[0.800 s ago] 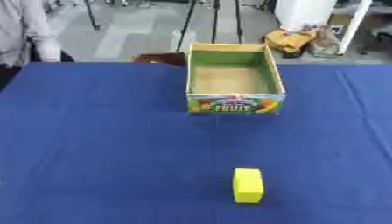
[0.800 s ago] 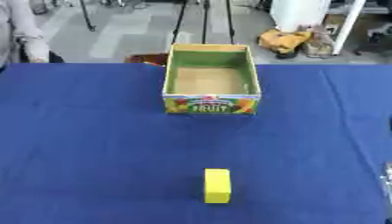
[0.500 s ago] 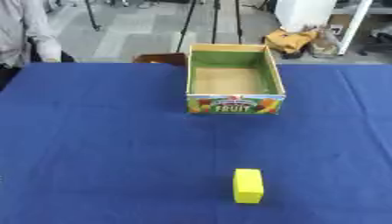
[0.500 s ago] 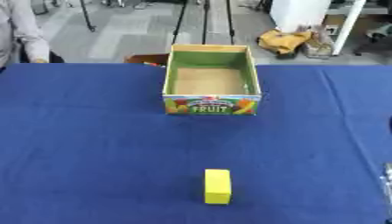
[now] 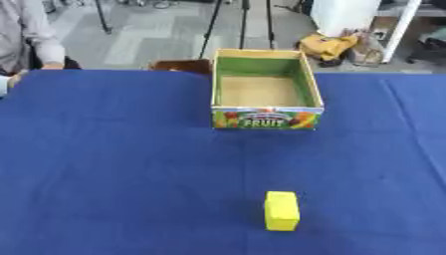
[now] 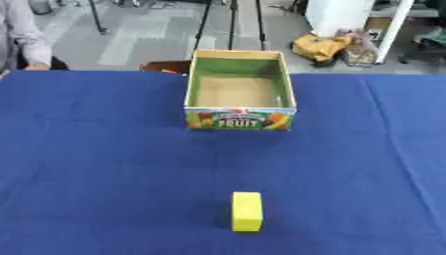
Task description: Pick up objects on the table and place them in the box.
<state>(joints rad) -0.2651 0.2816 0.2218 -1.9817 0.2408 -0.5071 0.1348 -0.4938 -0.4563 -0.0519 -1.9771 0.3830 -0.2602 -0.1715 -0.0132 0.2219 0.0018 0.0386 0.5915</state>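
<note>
Cloth of deep blue covers the bench point(image 5: 104, 174) from edge to edge, and two things stand on it. Neither robot hand shows in either eye view, so whether the fingers are released, clenched or grasping anything cannot be told, and nothing can be placed relative to them; places are given here by the things themselves.

The yellow block point(image 5: 281, 210) lies flat on the cloth on the near part of the bench, a little right of the middle in the left eye view. It is a small cube with its sides about equal, and nothing touches it. It casts a faint shadow on its left side.

The box point(image 5: 267, 119) stands well apart from the block, towards the far edge of the bench and almost straight beyond it. It is an open cardboard carton, upright, with green inner walls and a bare brown floor; nothing is seen lying in it. Its front wall carries a colourful band with pictures of fruit and the word FRUIT in white letters.

Just behind the box's far left corner, at the far edge of the bench, a brown object point(image 5: 181, 65) shows; what it is cannot be made out. On the grey floor beyond lie a yellow bag point(image 5: 327, 46) and the thin dark legs of a stand point(image 5: 212, 27).
</note>
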